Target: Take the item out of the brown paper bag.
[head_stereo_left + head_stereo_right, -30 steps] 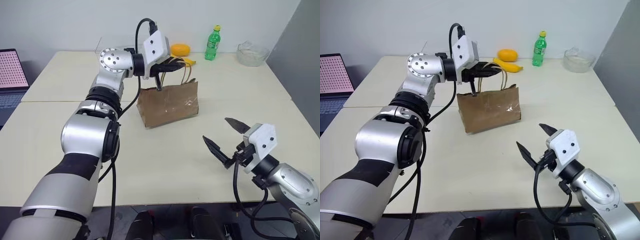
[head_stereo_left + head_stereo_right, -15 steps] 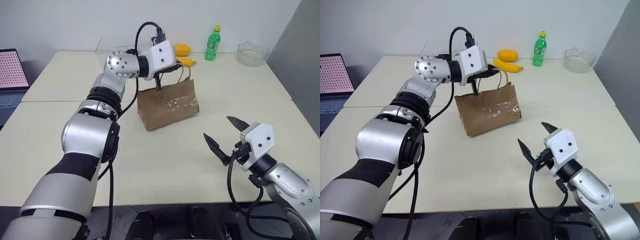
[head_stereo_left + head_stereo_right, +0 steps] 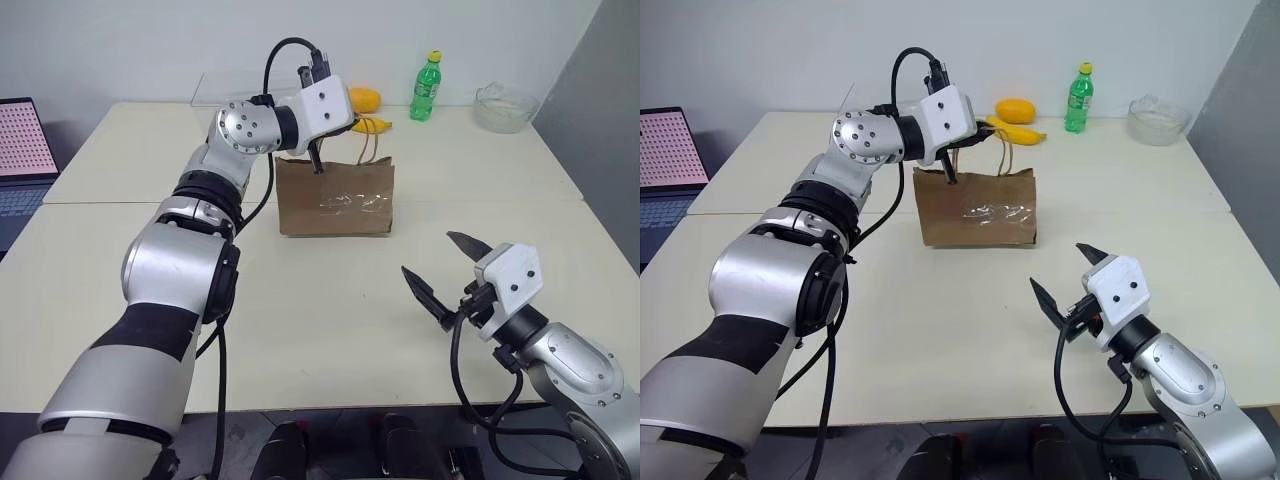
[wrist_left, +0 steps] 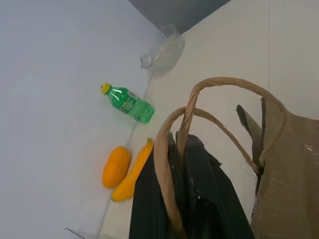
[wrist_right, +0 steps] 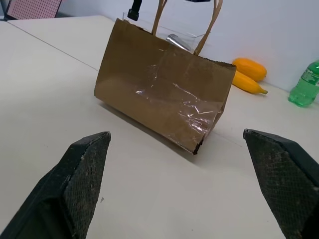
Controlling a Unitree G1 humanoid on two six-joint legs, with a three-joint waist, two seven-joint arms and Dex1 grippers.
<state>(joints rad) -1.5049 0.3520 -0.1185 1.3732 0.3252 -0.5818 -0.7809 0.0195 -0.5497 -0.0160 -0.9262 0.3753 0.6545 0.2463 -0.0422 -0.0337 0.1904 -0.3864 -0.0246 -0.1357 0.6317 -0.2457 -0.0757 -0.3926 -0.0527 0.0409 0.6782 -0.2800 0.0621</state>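
Left eye view: laptop (image 3: 20, 150) off the surface's (image 3: 330, 320) left edge. Left claw (image 3: 340, 124) is up over the middle of the surface, toward the far edge, clenched on the bag's (image 3: 336, 198) loop handles (image 4: 209, 114); left wrist view shows both tan loops draped over the closed black fingers (image 4: 199, 199). Bag stands upright at mid-surface, base flat on the surface, shiny clear patch (image 3: 355, 203) facing the camera. Item itself can't be seen, bag walls hide whatever's inside. Behind the bag near the far edge: orange mango (image 3: 361, 99) with a banana (image 3: 374, 124) just beside it, touching or nearly. Right of those, green bottle (image 3: 426, 87) upright, yellow cap. Further right near the far right corner, clear bowl (image 3: 505, 107). Right claw (image 3: 450, 278) hangs near the front right edge, released, fingers spread wide, nothing between them. Right wrist view has the bag centred between the two fingers, well apart from them.
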